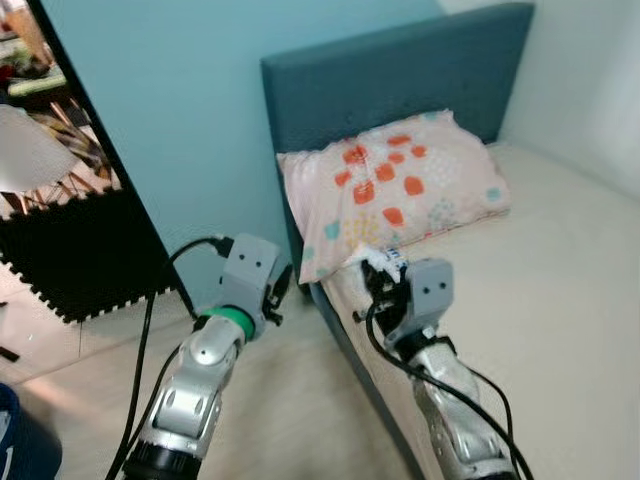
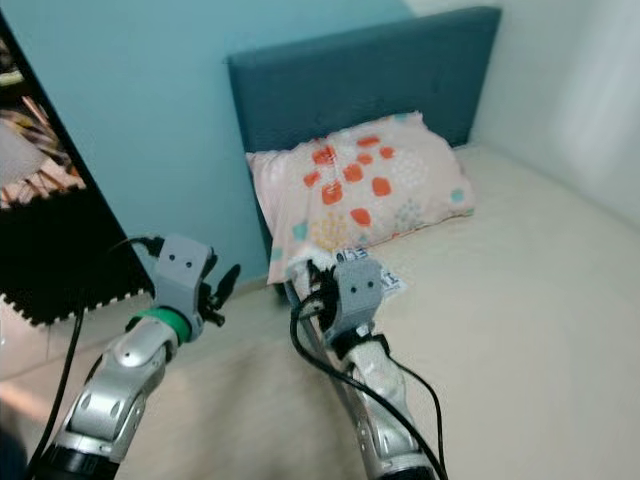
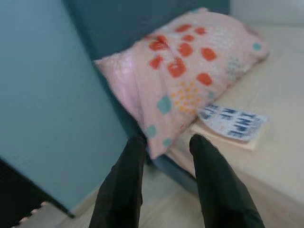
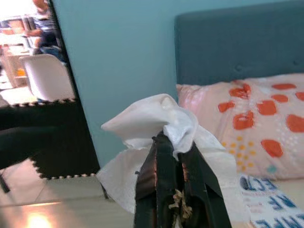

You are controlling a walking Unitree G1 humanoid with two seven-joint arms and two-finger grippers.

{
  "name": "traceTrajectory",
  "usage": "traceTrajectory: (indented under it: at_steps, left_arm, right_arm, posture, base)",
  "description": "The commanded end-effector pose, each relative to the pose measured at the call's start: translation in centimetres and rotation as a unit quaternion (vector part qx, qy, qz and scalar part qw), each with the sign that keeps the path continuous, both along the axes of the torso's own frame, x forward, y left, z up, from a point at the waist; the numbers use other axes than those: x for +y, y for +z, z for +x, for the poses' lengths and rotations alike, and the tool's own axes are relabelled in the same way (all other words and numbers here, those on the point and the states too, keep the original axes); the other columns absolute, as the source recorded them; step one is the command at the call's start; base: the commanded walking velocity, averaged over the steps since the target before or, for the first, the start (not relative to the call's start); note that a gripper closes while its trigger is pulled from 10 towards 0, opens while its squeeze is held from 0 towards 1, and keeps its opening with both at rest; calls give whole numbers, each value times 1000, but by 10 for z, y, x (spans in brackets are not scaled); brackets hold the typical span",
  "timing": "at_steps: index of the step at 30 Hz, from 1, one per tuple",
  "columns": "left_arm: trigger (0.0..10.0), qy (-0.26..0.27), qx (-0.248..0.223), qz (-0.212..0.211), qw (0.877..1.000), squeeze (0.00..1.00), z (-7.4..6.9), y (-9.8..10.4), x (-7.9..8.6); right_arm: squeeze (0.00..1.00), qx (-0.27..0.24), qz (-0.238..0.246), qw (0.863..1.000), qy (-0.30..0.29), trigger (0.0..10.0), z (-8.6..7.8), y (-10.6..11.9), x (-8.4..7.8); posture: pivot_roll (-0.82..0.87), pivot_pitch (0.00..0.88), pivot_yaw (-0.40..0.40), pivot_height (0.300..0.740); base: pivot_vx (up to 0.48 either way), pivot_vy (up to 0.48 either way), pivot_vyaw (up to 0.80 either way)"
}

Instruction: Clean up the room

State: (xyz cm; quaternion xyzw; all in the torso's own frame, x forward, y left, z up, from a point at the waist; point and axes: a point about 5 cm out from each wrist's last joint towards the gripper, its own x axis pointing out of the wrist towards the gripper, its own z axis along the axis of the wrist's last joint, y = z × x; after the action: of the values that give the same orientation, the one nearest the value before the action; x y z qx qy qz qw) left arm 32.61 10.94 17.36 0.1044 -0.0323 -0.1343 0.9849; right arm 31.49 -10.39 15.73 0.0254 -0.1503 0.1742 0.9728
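Your right gripper [image 4: 176, 142] pinches a crumpled white tissue [image 4: 152, 128] above the bed's [image 1: 560, 300] edge, near the spotted pillow [image 1: 400, 185]; your left gripper [image 3: 166, 147] hovers beside it, fingers apart.

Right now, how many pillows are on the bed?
1. The pink spotted pillow lies at the head of the bed, against the blue headboard. Part of the bed is out of view, so more could be hidden.
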Motion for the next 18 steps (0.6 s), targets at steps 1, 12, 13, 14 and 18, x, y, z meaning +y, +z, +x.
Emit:
traceTrajectory:
  at_steps: [1, 12, 13, 14, 18]
  left_arm:
    - [10000, 17, 12, 8, 1000, 0, 0, -7, 8]
    - [10000, 18, 15, 11, 1000, 0, 1, -7, 9]
    - [10000, 18, 15, 11, 1000, 0, 1, -7, 9]
    - [10000, 18, 15, 11, 1000, 0, 1, -7, 9]
    - [10000, 21, 16, 12, 1000, 0, 1, -8, 9]
  right_arm:
    - [0, -1, 6, 1000, 20, 10000, -3, 0, 7]
    - [0, -3, 10, 999, 32, 10000, -5, 0, 10]
    - [0, -3, 10, 999, 32, 10000, -5, 0, 10]
    - [0, -3, 10, 999, 32, 10000, -5, 0, 10]
    - [0, -3, 11, 999, 36, 10000, -5, 0, 11]
  posture:
    - [-106, 26, 120, 700]
    - [-104, 32, 121, 700]
    - [-104, 32, 121, 700]
    - [-104, 32, 121, 700]
    - [-103, 35, 121, 700]
  base:
    - [0, 0, 706]
    - [0, 0, 701]
    - [0, 0, 700]
    - [0, 0, 700]
    - [0, 0, 700]
